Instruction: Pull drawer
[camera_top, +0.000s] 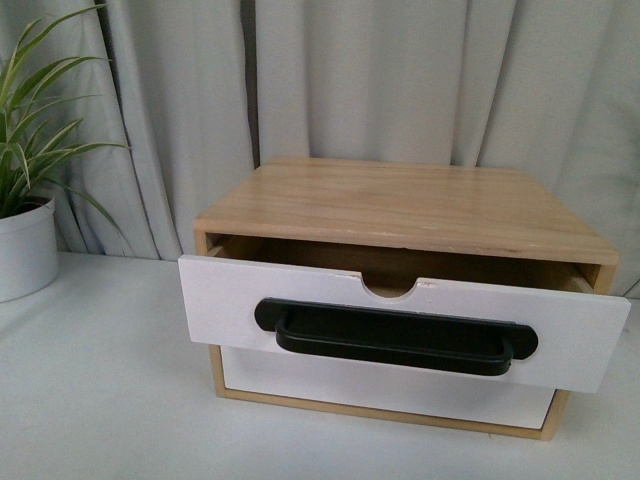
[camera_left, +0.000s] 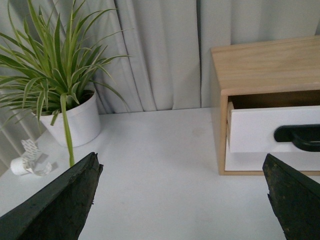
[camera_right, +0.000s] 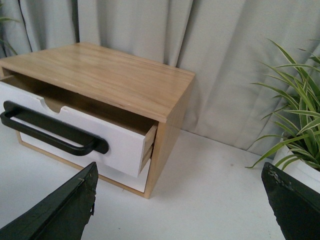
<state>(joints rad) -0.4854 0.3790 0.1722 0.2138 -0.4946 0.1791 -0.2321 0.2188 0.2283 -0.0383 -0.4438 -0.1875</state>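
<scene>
Drawer partly pulled out of wooden box; left gripper and right gripper spread wide, holding nothing.

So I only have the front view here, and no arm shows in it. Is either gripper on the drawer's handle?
Observer: No. The right gripper is open and holds nothing. It sits back from the black handle of the drawer, with bare table in between.
Operator: And the left one?
Observer: The left gripper is open and empty too. It faces the table between the potted plant and the wood box.
Operator: Anything else I can't see?
Observer: A second plant stands past the end of the box opposite the plant you can see.
</scene>
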